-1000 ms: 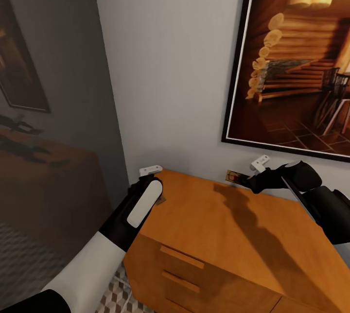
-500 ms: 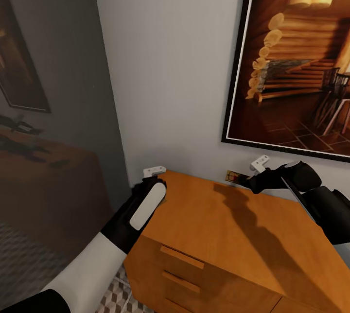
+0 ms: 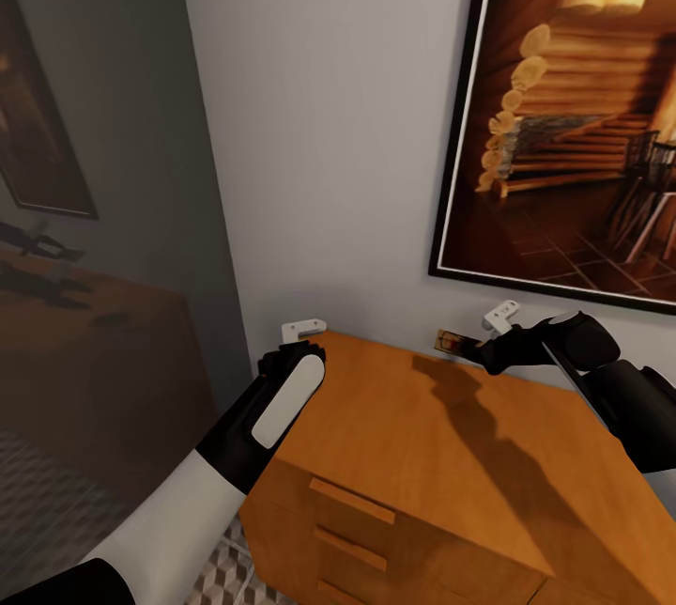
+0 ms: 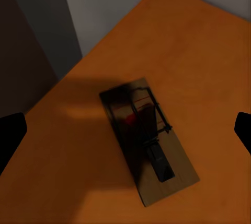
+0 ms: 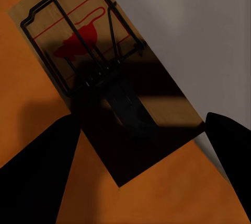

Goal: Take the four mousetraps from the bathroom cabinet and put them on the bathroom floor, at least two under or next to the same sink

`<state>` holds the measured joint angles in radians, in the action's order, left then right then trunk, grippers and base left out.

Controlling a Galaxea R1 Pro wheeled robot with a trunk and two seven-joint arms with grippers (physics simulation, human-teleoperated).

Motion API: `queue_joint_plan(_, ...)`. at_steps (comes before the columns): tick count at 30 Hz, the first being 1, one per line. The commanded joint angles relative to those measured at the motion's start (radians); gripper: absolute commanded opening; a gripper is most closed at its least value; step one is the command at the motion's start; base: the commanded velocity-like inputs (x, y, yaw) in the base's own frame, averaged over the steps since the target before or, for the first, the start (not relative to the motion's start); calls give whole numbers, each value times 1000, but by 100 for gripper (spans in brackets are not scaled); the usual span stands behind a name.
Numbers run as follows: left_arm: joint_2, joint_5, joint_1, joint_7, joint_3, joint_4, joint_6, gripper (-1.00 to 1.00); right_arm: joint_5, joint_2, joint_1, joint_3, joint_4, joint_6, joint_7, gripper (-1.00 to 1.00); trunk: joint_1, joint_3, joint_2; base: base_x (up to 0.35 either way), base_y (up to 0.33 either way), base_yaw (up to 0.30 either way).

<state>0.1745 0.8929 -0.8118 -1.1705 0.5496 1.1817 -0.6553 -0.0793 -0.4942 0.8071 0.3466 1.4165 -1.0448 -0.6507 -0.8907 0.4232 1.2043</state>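
Left tool [image 3: 302, 353]: being held over the left corner of the cabinet top, by the wall; in the left wrist view its two dark fingertips [image 4: 10, 135] are being shown far apart at opposite edges of the picture, so it is standing wide, with nothing between the tips.

Left mousetrap [image 4: 148, 139]: lying flat on the orange-brown top, in the shadow between the spread fingertips and touched by neither; its red mark and dark wire are being shown at the end nearer the wall.

Right tool [image 3: 474, 353]: being reached to the back edge of the cabinet top, close against the wall; in the right wrist view its fingertips [image 5: 36, 177] are being shown closed on the two long edges of a trap, so it is holding it.

Right mousetrap [image 5: 107, 78]: being held up off the top by the right tool, in front of the pale wall; its near end is being covered by shadow between the two fingertips, and they are touching it. In the head view it is being seen as a small tan board [image 3: 451, 341] just ahead of the right tool.

Cabinet [image 3: 441, 464]: standing against the wall, with drawer fronts and slim handles facing the robot.

Bathroom floor [image 3: 221, 577]: cube-patterned tiles are being shown beside the cabinet's left front corner.

Picture [image 3: 573, 107]: a large framed picture is hanging on the wall above the cabinet.
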Motion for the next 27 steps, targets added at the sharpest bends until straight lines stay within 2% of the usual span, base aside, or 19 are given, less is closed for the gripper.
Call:
queue_joint_plan(1,0,6,-1,-8,1,1,-6,100,-8,-1,1,2,1,-2,-7,-100,0,1,1,40,0,0)
queue_joint_plan(22,0,7,-1,-3,1,2,-8,100,0,8,1,5,1,-2,-7,-100,0,1,1,5,0,0)
queue_joint_plan(27,0,7,-1,15,1,1,-9,100,5,12,1,22,3,-2,-9,-100,0,1,1,0,0,0)
